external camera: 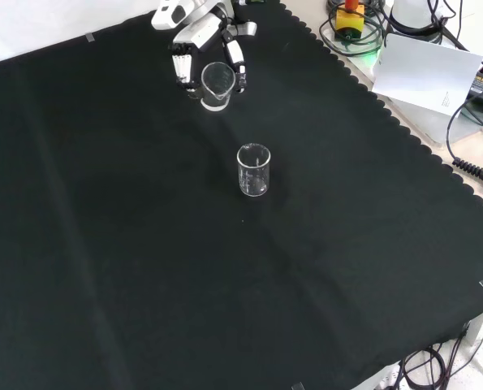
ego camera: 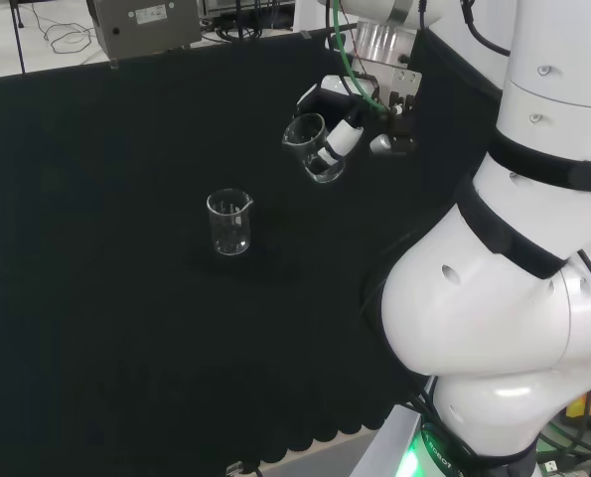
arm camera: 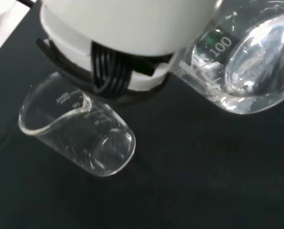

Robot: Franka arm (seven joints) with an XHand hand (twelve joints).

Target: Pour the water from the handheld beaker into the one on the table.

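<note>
Over the black bench [ego camera: 96, 298] in the head view, the hand [ego camera: 340, 129] has its fingers [ego camera: 343, 139] curled round a clear beaker [ego camera: 310, 144], held up in the air and tipped a bit toward the view's left. The empty beaker [ego camera: 229, 222] stands upright on the cloth, lower left of it and well apart. So I'd say this is the carry-over step, pour not started yet. Next move needs the held one brought above the other's rim, then tilted more

Front view: hand [external camera: 200, 36] comes in from the top, fingers [external camera: 179, 65] wrapped on the held beaker [external camera: 217, 84], with the empty beaker [external camera: 254, 170] nearer the camera and apart from it

Wrist view: held beaker [arm camera: 247, 62] is close up, see-through, printed marks on the side, looks like water sitting inside. The empty beaker [arm camera: 79, 133] shows its spout and looks dry
</note>
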